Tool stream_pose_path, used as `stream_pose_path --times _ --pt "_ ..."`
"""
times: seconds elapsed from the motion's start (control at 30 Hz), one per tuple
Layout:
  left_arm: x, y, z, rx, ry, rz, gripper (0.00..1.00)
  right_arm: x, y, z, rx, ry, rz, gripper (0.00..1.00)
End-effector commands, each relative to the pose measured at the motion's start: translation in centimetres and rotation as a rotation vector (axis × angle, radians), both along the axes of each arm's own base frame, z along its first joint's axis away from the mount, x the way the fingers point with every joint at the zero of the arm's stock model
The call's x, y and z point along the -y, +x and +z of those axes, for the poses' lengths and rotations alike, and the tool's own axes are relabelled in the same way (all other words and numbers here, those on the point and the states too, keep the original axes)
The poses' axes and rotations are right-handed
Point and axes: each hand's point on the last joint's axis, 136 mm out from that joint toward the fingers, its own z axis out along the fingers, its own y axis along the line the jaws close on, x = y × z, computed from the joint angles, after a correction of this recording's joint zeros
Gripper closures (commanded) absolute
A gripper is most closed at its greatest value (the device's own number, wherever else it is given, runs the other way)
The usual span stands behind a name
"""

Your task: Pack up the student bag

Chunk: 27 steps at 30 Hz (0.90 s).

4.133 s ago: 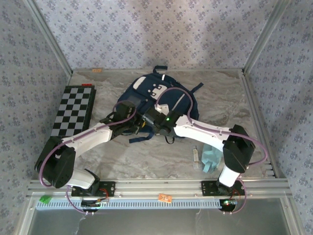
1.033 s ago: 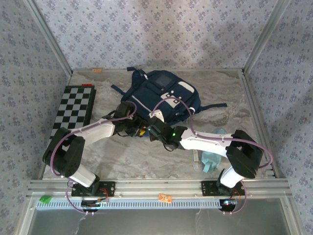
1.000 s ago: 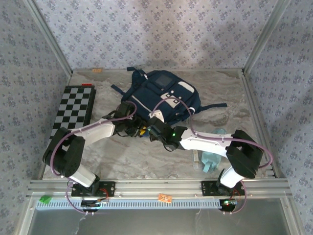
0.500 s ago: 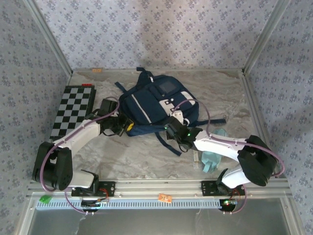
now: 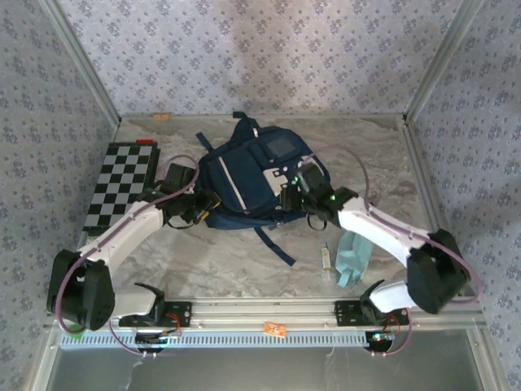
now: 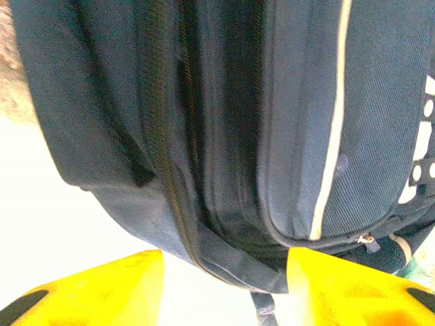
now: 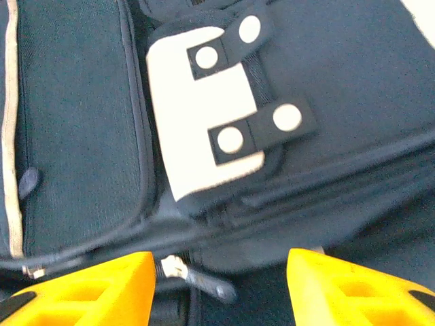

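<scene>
We're lining up to unzip the student bag (image 5: 244, 175), left gripper (image 6: 224, 272) and right gripper (image 7: 221, 272) both gaping empty; next we're probably pinching that zipper pull (image 7: 200, 280) precisely.

No writing could be read.
The white patch (image 7: 180, 115) on the backpack (image 5: 244, 175) bore only round dots; the orange tag (image 5: 161, 117) at the desk's far edge and the orange slip (image 5: 275, 328) on its near rail were too small to read.
</scene>
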Motion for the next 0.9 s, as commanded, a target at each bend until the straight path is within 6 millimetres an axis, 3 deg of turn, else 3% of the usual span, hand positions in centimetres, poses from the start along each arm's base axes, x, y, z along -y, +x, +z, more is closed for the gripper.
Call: stream_pose_path --times 0.0,0.23,0.43,0.5,0.73,0.87 --pt "0.3 0.1 1.0 0.050 0.098 -0.004 0.46 -3.4 -0.2 -1.1 -0.114 0.057 0.141 0.44" --pt "4.0 0.2 0.4 0.079 0.093 -0.057 0.41 -5.6 2.7 -2.9 -0.189 0.038 0.176 0.51" --pt "3.7 -0.1 -2.4 0.030 0.135 -0.052 0.41 -6.8 3.4 -5.2 -0.254 0.015 0.216 0.56" --pt "3.4 -0.4 -3.2 0.024 0.137 -0.042 0.41 -7.5 3.5 -5.5 -0.271 0.042 0.238 0.65" --pt "1.8 -0.3 -5.3 0.026 0.206 -0.030 0.41 -8.3 4.1 -2.9 -0.229 0.105 0.224 1.00" --pt "1.1 0.5 -5.6 0.074 0.226 -0.048 0.38 -8.3 5.0 -0.5 -0.202 0.197 0.183 1.00"
